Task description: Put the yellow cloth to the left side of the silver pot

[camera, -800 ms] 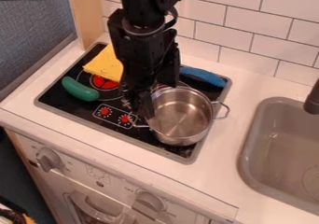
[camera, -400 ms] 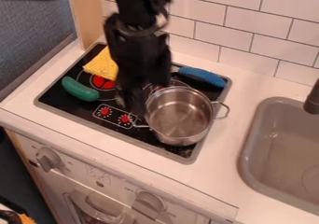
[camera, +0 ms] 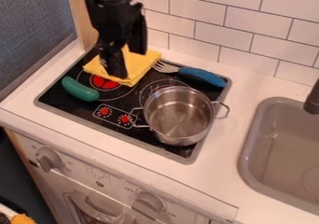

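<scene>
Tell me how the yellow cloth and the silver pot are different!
The yellow cloth is flat, but the silver pot is deep and hollow. The yellow cloth has corners, while the silver pot has a round rim. The silver pot has two handles; the yellow cloth has none. Both are on the black stovetop.

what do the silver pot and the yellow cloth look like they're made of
The shiny silver round pot looks like polished metal, probably stainless steel: its bare walls throw bright reflections. The flat yellow cloth seems a soft, matte woven or sponge-like fabric, judging by its dull, shine-free surface; which, I can't tell.
</scene>
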You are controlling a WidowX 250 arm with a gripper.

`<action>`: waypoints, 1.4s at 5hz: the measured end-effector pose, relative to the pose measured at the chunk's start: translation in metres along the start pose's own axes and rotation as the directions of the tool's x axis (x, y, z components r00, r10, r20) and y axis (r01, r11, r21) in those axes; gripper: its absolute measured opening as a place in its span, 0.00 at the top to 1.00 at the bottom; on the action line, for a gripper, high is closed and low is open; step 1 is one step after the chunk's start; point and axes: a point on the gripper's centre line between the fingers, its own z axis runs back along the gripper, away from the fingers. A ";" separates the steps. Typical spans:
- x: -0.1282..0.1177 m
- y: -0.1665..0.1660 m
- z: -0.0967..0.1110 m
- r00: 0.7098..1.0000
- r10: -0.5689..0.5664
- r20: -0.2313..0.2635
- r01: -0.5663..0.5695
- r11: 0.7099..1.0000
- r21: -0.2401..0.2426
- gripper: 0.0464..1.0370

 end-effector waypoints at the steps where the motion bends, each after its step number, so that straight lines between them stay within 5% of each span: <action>1: 0.027 -0.028 -0.015 1.000 -0.010 -0.007 0.010 1.000 0.021 0.04; 4: 0.079 -0.066 -0.062 0.999 0.052 -0.007 -0.052 0.998 0.041 0.04; 7: 0.068 -0.075 -0.089 1.000 0.027 0.001 -0.027 0.997 0.079 0.04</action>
